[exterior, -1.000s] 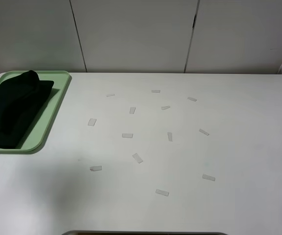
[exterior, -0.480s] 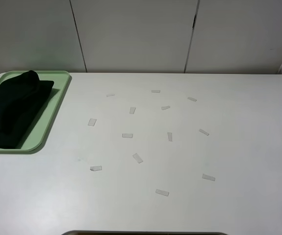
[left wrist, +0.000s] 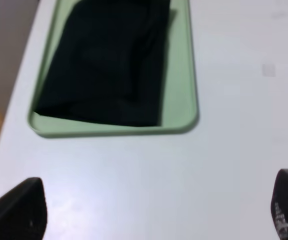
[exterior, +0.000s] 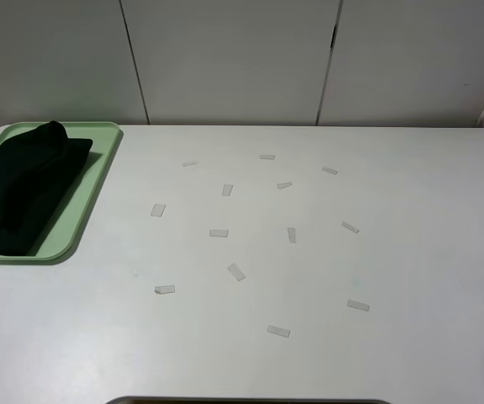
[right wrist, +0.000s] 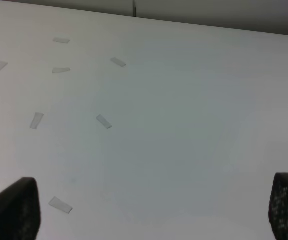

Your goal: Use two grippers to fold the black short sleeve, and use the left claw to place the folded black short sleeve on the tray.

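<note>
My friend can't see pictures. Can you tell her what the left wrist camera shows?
A folded black short sleeve lies on a pale green tray near the edge of a white table. The left claw hangs open and empty, its two black fingertips wide apart.

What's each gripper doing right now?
Left gripper: open, holding nothing.
Right gripper: open, holding nothing.
</note>
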Tool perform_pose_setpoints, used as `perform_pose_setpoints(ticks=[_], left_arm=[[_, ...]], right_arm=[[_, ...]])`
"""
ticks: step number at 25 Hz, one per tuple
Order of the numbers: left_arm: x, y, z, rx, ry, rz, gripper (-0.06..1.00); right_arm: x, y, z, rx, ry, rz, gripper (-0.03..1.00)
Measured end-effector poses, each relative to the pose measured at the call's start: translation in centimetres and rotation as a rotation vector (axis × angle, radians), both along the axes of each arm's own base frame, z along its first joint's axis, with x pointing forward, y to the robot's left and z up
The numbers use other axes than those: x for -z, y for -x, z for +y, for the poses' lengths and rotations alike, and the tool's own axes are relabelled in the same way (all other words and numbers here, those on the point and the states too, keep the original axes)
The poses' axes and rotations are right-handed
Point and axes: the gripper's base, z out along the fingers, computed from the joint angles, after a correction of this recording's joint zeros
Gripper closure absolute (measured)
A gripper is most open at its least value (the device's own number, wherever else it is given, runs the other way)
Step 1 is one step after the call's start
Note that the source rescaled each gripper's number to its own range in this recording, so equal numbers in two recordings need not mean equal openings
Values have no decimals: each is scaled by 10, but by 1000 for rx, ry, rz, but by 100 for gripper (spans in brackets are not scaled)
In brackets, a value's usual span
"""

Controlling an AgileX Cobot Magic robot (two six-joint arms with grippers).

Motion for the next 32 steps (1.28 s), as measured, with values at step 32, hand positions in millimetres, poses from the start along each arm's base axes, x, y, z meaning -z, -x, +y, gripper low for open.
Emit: perform_pose_setpoints(ticks=[32], left_arm=[[45, 5, -9, 142, -17, 21, 6]], right_arm=[[0, 0, 0, 0, 0, 0, -3]])
